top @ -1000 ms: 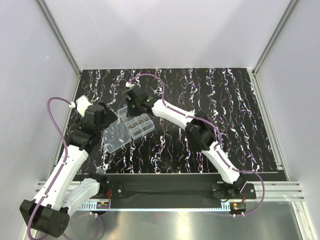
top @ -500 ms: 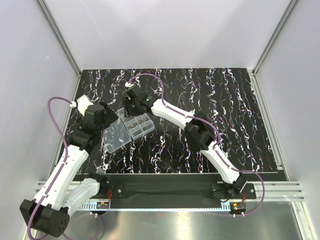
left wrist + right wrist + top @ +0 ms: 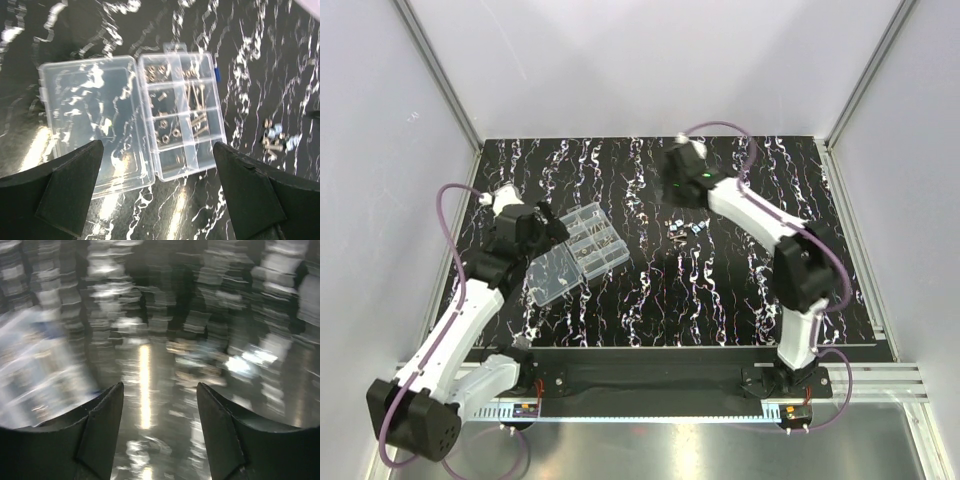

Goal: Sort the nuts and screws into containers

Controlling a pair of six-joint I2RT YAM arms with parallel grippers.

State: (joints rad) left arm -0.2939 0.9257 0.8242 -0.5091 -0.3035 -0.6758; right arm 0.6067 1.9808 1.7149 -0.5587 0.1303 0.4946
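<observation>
The clear organiser box [image 3: 608,258] lies open at mid-left, its flat lid [image 3: 552,272] folded out toward me. In the left wrist view its containers [image 3: 220,105] hold nuts [image 3: 165,135] and screws [image 3: 198,95], and the lid [image 3: 90,120] lies to the left. A small loose pile of screws and nuts [image 3: 683,229] [image 3: 274,139] lies on the table right of the box. My left gripper [image 3: 548,230] [image 3: 160,200] hangs open just left of the box, holding nothing. My right gripper [image 3: 677,192] [image 3: 160,390] is open and empty behind the loose pile; its view is blurred.
The black, white-streaked tabletop [image 3: 740,290] ends at metal rails on the left [image 3: 460,240] and right [image 3: 855,250]. White walls enclose the back and sides. Both arm bases sit on the near rail [image 3: 650,385].
My right arm has swung from over the box to the right, to behind the loose pile, and its jaws have opened. The left gripper has shifted slightly to the right.
</observation>
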